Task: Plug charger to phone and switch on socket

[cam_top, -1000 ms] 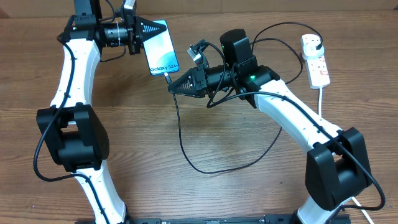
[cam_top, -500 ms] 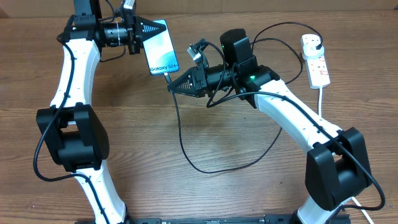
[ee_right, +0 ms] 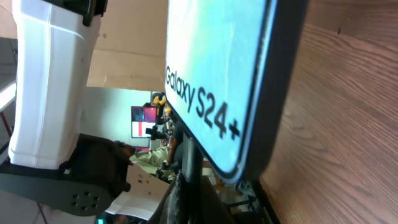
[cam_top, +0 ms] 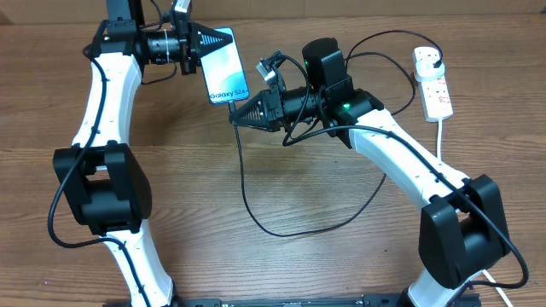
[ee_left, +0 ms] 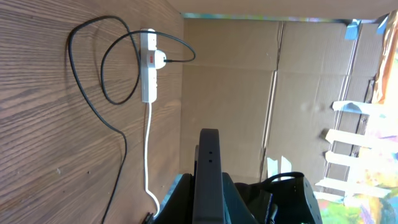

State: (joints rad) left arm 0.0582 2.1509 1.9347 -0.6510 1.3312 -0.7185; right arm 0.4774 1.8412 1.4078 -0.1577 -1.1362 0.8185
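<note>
The left end effector (cam_top: 203, 41) is clamped on the Galaxy S24+ phone (cam_top: 225, 70) at the far side of the table (cam_top: 324, 264). The right end effector (cam_top: 236, 115) pinches the connector end of the charger (cam_top: 241, 170) at the phone's lower edge. The socket (cam_top: 433, 83) lies at the far right.
</note>
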